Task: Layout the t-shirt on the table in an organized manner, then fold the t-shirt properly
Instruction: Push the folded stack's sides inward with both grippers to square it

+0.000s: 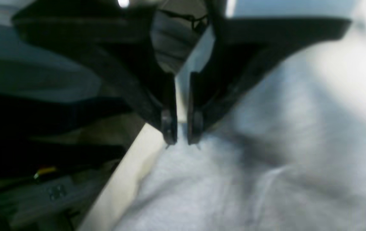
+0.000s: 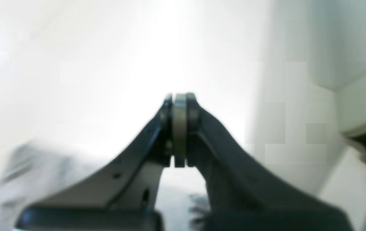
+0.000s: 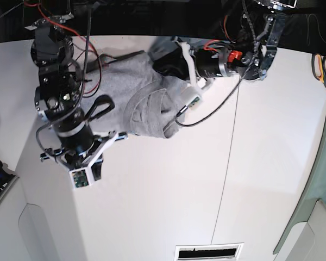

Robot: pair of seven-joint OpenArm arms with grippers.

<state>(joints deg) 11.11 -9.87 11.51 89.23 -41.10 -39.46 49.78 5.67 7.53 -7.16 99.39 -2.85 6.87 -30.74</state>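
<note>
Left gripper (image 1: 182, 141): the two black fingers stand nearly parallel with a narrow gap between the tips, and those tips sit at the edge of the heather-grey t-shirt (image 1: 266, 166); blur in the left wrist view leaves it unclear whether any cloth is caught in the gap. Beside the fingers, a pale strip of the table (image 1: 119, 189) edge runs diagonally, with a dark area of cables and hardware beyond it. Right gripper (image 2: 179, 128): the fingers are pressed together, apparently with nothing between them, though the right wrist view is too overexposed to confirm this. A blurred grey mass of cloth (image 2: 42, 173) lies below and to one side of the fingers, over bright white tabletop. In the base view the t-shirt (image 3: 136, 103) lies bunched and wrinkled at the far portion of the white table (image 3: 168, 206), between the two arms. The left gripper (image 3: 164, 64) reaches into the shirt's far upper edge from the view's right; the right gripper (image 3: 101, 106) is over bare table on the shirt's near side, clear of it, at the view's left, its wrist camera housing (image 3: 80, 178) pointing toward the near table edge. A thin dark seam line (image 3: 226, 179) crosses the tabletop, well apart from the shirt. Orange-handled scissors (image 3: 321, 65) lie at the table's right margin, beside a green-grey cloth (image 3: 309, 196) along that side.
</note>
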